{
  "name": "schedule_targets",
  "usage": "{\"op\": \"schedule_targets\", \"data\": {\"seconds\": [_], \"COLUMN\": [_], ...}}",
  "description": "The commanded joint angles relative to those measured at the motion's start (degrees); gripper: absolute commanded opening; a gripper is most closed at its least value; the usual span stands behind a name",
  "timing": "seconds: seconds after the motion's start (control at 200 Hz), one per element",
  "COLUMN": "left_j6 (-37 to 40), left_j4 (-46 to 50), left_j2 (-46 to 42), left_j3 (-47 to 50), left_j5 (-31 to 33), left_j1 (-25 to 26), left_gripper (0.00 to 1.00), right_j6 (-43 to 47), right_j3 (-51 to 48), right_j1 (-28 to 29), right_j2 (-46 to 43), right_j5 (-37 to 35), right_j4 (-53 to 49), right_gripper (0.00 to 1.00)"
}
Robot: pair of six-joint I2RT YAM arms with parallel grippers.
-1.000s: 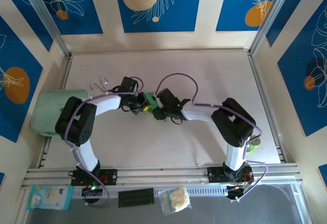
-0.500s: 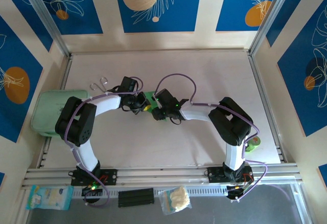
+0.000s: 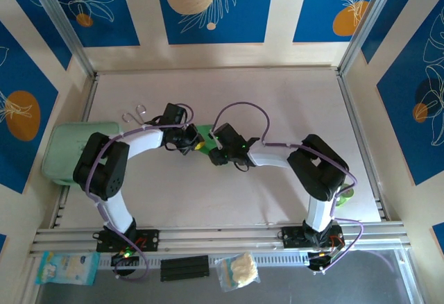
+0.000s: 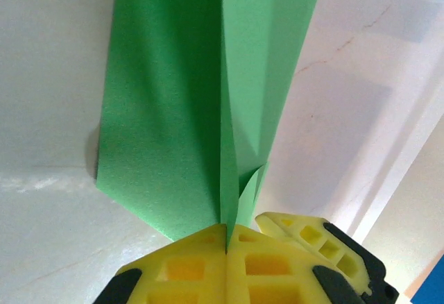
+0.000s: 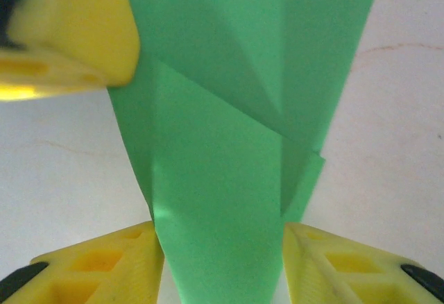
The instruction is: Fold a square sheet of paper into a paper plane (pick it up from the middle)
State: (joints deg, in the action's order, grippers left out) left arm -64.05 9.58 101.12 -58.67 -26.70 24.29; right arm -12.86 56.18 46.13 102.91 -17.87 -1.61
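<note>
Blue-patterned walls [image 3: 208, 5] ring a pale counter [image 3: 277, 96].

1. Far left: mint pouch [image 3: 69, 153] at the counter edge, not involved.
2. Left claw [image 3: 189, 139] at centre. In its wrist view the claw [image 4: 225, 238] is pinched tight on the centre ridge of the paper plane [image 4: 173, 110].
3. Paper plane [image 3: 204, 136] sits mid-counter between both claws. It hangs low over the surface; contact w/ the counter can't be confirmed.
4. Right claw [image 3: 214, 150] is just beside it. In the wrist view this claw [image 5: 222, 262] stands part-way wide, one finger either side of the green strip [image 5: 229, 144]. No pinch evident.
5. Far right: small green roll [image 3: 345, 193] by the right arm base, idle.

Progress (assessment): sheet is no longer square. It's a narrow layered strip w/ diagonal creases and a raised spine, so the early folds are done. Nose not visible, so pointed end unverified. Likely left: wing folds, pressing creases, setting down. Approx. late-middle stage.

Change vs. earlier top view: left arm and paper in the same spot. Right wrist re-angled slightly and its elbow shifted a little. Nothing else moved.
</note>
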Motion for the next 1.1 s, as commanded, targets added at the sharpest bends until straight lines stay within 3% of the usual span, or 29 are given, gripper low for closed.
{"op": "schedule_targets", "data": {"seconds": [0.0,0.145,0.425,0.77,1.096], "left_j6": [-0.59,-1.4,-2.57,-3.09,-3.13], "left_j4": [2.01,2.18,2.24,2.6,2.77], "left_j2": [-1.71,-1.82,-1.82,-1.9,-1.9], "left_j3": [-1.24,-1.22,-1.5,-1.5,-1.55], "left_j5": [0.34,0.26,-0.24,-0.63,-0.97], "left_j1": [0.16,0.18,0.23,0.21,0.23], "left_gripper": [0.07,0.07,0.07,0.08,0.1], "right_j6": [1.44,3.24,8.25,11.5,12.62], "right_j3": [-2.87,-5.7,-4.47,-4.42,-5.36], "right_j1": [0.09,0.01,1.8,2.65,3.75], "right_j2": [-5.53,-7.77,-3.34,-0.08,0.16], "right_j5": [-1.14,0.3,0.2,-5.31,-5.79], "right_j4": [2.93,5.84,10.45,13.72,13.83], "right_gripper": [0.5,0.52,0.52,0.48,0.36]}}
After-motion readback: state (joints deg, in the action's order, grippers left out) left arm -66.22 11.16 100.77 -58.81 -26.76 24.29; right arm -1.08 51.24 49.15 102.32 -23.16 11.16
